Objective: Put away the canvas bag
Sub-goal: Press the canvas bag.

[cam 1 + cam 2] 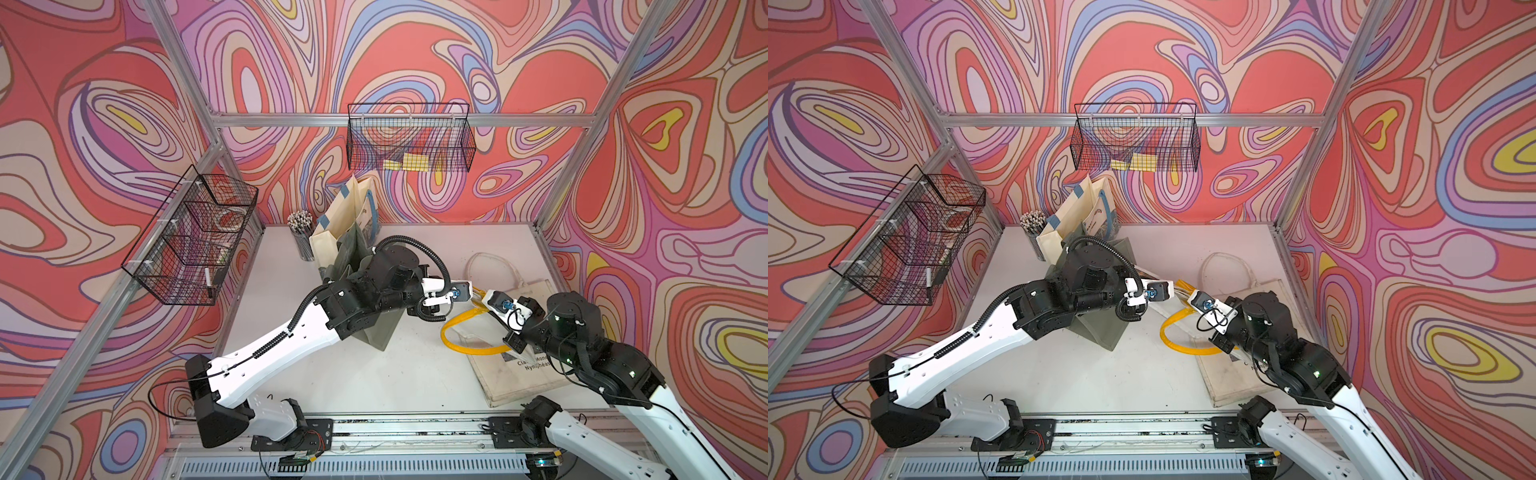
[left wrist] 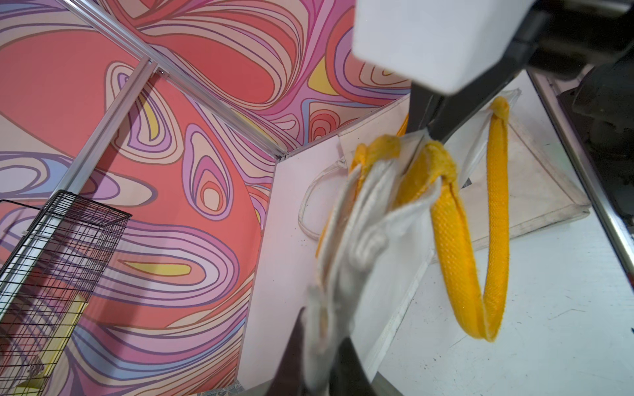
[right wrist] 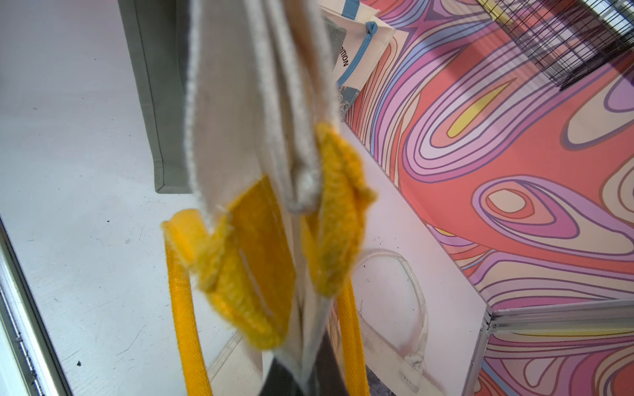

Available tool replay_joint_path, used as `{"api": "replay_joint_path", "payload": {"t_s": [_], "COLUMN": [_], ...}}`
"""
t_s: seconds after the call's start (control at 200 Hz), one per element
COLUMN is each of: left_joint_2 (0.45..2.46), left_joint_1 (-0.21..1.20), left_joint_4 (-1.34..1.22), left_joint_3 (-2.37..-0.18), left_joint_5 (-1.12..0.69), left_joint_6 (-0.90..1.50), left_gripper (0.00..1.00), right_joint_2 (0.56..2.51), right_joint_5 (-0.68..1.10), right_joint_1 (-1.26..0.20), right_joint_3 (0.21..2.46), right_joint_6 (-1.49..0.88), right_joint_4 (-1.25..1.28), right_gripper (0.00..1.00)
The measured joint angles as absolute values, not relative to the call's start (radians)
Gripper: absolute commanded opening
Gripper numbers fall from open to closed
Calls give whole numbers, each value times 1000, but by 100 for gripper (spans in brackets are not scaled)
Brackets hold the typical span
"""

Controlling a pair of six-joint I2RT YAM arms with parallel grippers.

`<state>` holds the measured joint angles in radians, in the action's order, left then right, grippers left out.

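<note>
While the desk (image 1: 374, 374) is carrying a flat cream tote (image 1: 503, 382) beneath the right arm and a green bag (image 1: 380, 332) half hidden by the left arm, the canvas bag (image 2: 394, 223) is hanging above it between both arms. The right end effector (image 1: 483, 297) is clamping its rim. Fabric is lying inside the left end effector (image 1: 471, 291), but its grip cannot be told.

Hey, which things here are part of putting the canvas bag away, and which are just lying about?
Job: yellow-handled bag, left pincer, right pincer.
Lying about: flat bag, green bag, blue-handled bag, pencil cup, side basket, back basket, yellow notes.
</note>
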<state>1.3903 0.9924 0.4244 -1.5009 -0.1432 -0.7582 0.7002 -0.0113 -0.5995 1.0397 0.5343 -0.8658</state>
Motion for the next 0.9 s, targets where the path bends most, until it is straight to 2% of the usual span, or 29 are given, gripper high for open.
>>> {"api": "replay_joint_path", "payload": {"t_s": [0.135, 0.381, 0.636, 0.821, 0.901], "left_joint_2": [1374, 1370, 1382, 1437, 1454], "left_joint_1": [1009, 1056, 1059, 1060, 1060], "left_joint_4": [430, 483, 504, 528, 554], "left_joint_3": [-1508, -1539, -1561, -1627, -1649], "left_joint_5": [-198, -200, -100, -69, -70], "left_joint_6": [-747, -766, -802, -812, -811], "left_gripper": [64, 69, 74, 73, 70], "right_joint_2": [763, 814, 830, 834, 834], "right_joint_5": [-10, -7, 20, 25, 24], "right_joint_1": [-600, -600, -600, -600, -600], "right_joint_3": [1047, 1091, 1118, 1131, 1135], "right_joint_6": [564, 591, 611, 625, 632], "right_joint_4": [-860, -863, -893, -908, -910], "right_gripper": [0, 0, 0, 0, 0]}}
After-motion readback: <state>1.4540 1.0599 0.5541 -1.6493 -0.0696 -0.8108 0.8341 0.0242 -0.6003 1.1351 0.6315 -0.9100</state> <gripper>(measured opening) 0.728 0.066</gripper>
